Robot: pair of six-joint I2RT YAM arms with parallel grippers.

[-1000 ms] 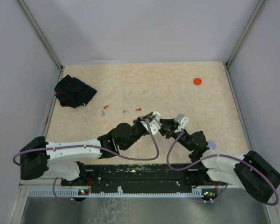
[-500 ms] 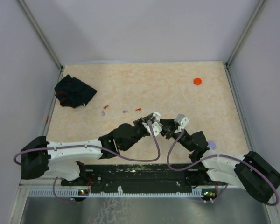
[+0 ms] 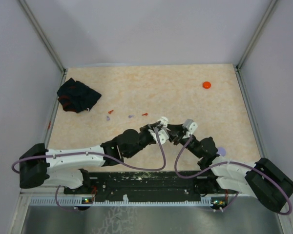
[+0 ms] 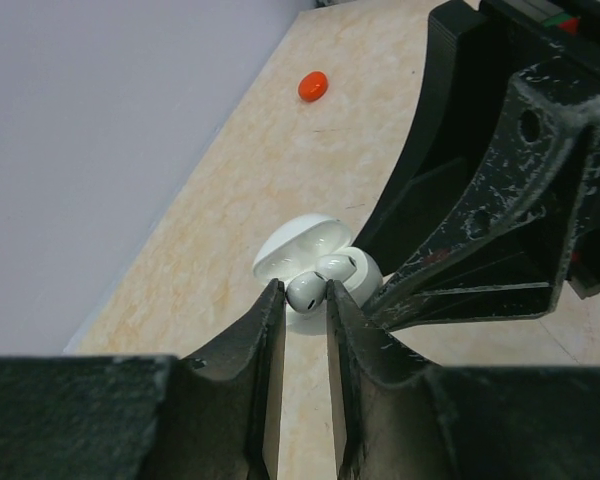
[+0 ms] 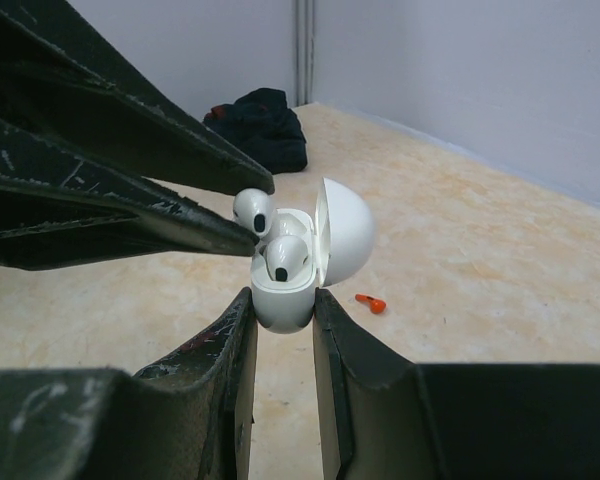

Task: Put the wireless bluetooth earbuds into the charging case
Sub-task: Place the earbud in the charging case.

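Observation:
My right gripper (image 5: 284, 300) is shut on a white charging case (image 5: 280, 312), held above the table with its lid (image 5: 345, 232) open. One white earbud (image 5: 285, 262) sits in the case. My left gripper (image 4: 304, 288) is opening around a second white earbud (image 4: 308, 292), at the case's open mouth beside the seated one. This earbud also shows in the right wrist view (image 5: 253, 212). In the top view the two grippers meet tip to tip, left (image 3: 161, 131) and right (image 3: 173, 136). Red (image 3: 144, 114) and pale purple (image 3: 131, 116) earbuds lie on the table beyond them.
A black cloth (image 3: 78, 95) lies at the far left. A red disc (image 3: 206, 85) lies at the far right, and a pale purple disc (image 3: 221, 151) next to the right arm. Two more tiny earbuds, purple (image 3: 108, 118) and red (image 3: 111, 111), lie near the cloth. Walls enclose the table.
My left gripper has opened slightly at the case in the right gripper. The right arm has barely moved.

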